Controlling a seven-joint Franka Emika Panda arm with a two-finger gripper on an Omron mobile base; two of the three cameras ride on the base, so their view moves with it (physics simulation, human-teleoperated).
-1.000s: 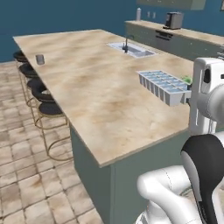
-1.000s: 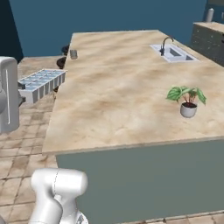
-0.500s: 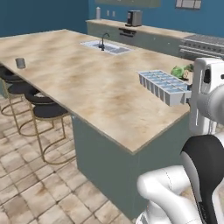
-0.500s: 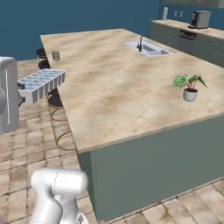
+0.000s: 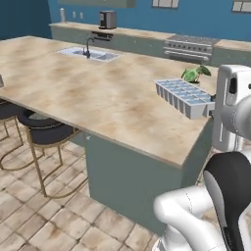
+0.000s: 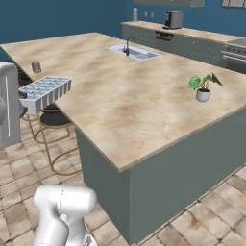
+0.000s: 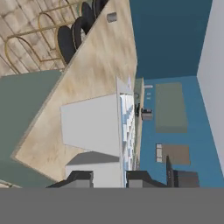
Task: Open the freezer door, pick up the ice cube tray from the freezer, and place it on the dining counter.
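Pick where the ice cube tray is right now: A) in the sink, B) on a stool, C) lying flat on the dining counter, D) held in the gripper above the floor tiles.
D: the gripper is shut on the ice cube tray, which is off the dining counter edge.

Pale grey gridded ice cube tray (image 5: 185, 96) gripped in the two-finger gripper (image 7: 109, 176), above the tan stone dining counter (image 5: 93, 93), potted plant (image 6: 203, 87) beyond it, round stools (image 5: 46, 133) below left, sink (image 5: 88, 53) far ahead.
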